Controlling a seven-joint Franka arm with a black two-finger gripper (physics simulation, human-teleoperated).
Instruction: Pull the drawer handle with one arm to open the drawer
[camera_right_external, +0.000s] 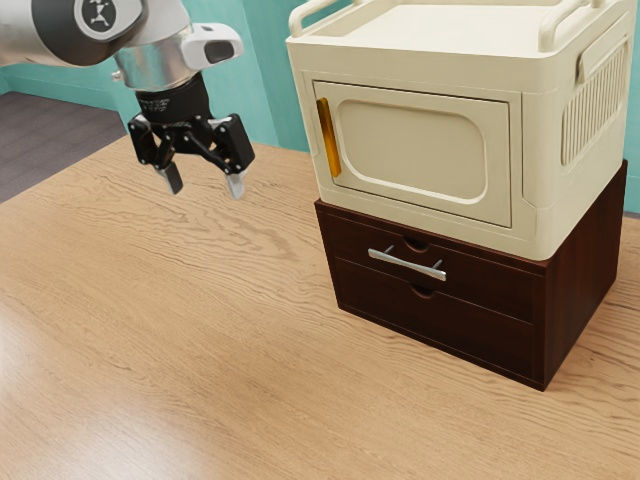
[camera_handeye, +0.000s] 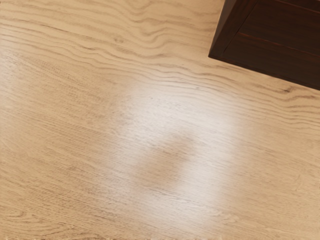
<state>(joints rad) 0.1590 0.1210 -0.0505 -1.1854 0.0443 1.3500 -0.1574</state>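
while my gripper (camera_right_external: 206, 187) hung spread, handle (camera_right_external: 406, 264) jutted from shut upper drawer (camera_right_external: 482, 286), long axis across its front.

2 drawers (camera_right_external: 440, 325); 1 silver handle (camera_right_external: 405, 264); 1 cream cabinet (camera_right_external: 420, 150); 1 gripper (camera_right_external: 206, 190); 1 table (camera_right_external: 200, 350)

Pincer (camera_right_external: 205, 188) spread; apart from handle (camera_right_external: 406, 265)

Teal walls (camera_right_external: 262, 95) rise beyond the wooden table (camera_right_external: 200, 350) and the cream cabinet (camera_right_external: 415, 150) with its amber handle (camera_right_external: 329, 138).
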